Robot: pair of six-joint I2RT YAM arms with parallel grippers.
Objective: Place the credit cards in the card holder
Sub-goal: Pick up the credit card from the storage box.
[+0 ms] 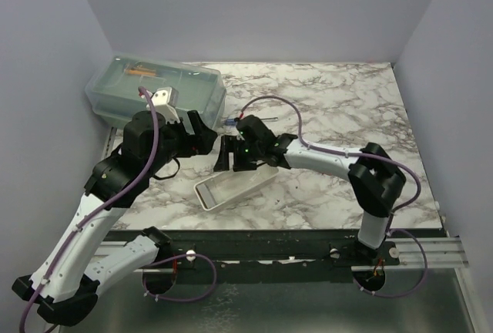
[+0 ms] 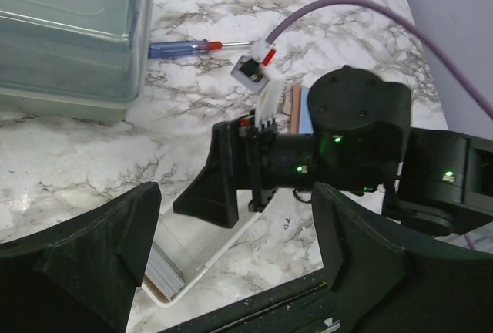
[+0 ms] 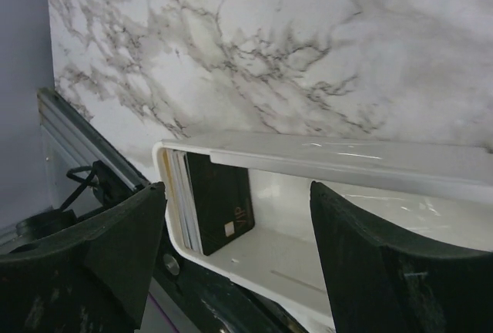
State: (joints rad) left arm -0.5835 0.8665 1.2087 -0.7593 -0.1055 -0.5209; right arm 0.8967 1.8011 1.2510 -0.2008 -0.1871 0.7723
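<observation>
A white tray [image 3: 323, 159] lies on the marble with several credit cards [image 3: 176, 194] standing at one end, a black VIP card [image 3: 222, 198] in front. Seen from the left wrist, the same stack [image 2: 165, 273] looks blue-grey. My right gripper [image 3: 235, 233] hangs open over the tray [image 1: 235, 186], nothing between its fingers. Behind it a tan-brown edge of the card holder [image 2: 294, 109] shows with a blue card [image 2: 306, 105] beside it, both mostly hidden by the wrist. My left gripper [image 2: 235, 233] is open and empty, just left of the right gripper [image 1: 231, 156].
A clear lidded plastic bin [image 1: 154, 90] stands at the back left, close behind my left gripper [image 1: 202, 134]. A blue-handled screwdriver [image 2: 185, 48] lies beside it. A purple cable [image 2: 347, 9] arcs over the right arm. The metal table rail [image 3: 69, 136] runs along the near edge.
</observation>
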